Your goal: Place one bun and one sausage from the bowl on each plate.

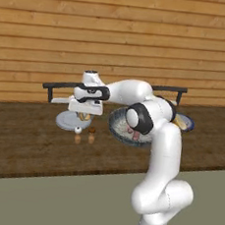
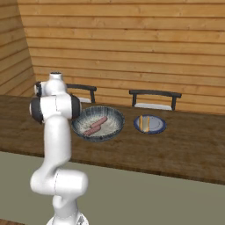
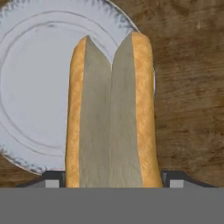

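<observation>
Both base views look forward and down from behind the arm, sharing the table and bowl; the hand view looks down from close above the plate.

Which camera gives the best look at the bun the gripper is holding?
The hand view: the split bun shows large, over the pale grey plate. In the left base view just a small bit of bun peeks under the gripper. In the right base view the arm hides it.
</observation>
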{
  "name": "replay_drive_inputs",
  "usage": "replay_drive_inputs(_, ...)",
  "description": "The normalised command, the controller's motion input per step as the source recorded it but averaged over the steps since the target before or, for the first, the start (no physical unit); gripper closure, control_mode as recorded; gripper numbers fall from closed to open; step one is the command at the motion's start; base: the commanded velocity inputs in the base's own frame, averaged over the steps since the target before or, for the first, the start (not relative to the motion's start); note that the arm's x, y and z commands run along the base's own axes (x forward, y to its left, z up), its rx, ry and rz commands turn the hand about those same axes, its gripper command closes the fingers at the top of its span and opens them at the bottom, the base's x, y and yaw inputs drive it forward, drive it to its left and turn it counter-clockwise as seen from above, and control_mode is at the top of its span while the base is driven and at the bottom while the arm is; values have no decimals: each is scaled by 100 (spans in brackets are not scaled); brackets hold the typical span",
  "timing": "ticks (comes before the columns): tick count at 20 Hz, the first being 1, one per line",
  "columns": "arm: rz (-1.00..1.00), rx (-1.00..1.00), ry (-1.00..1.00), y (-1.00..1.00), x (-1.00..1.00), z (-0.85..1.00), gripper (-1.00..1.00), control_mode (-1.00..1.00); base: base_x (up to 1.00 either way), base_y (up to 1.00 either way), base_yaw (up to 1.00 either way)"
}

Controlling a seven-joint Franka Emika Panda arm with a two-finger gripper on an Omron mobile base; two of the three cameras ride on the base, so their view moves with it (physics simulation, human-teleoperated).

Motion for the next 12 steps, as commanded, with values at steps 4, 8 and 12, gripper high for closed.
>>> replay_drive_inputs(4,1,-3,6,31,42,-20,100,-100,0,0,0)
replay_drive_inputs(8,1,0,3,6,20,-23,100,-100,0,0,0)
replay_drive_inputs(12,0,0,0,0,4,-14,-100,-100,0,0,0)
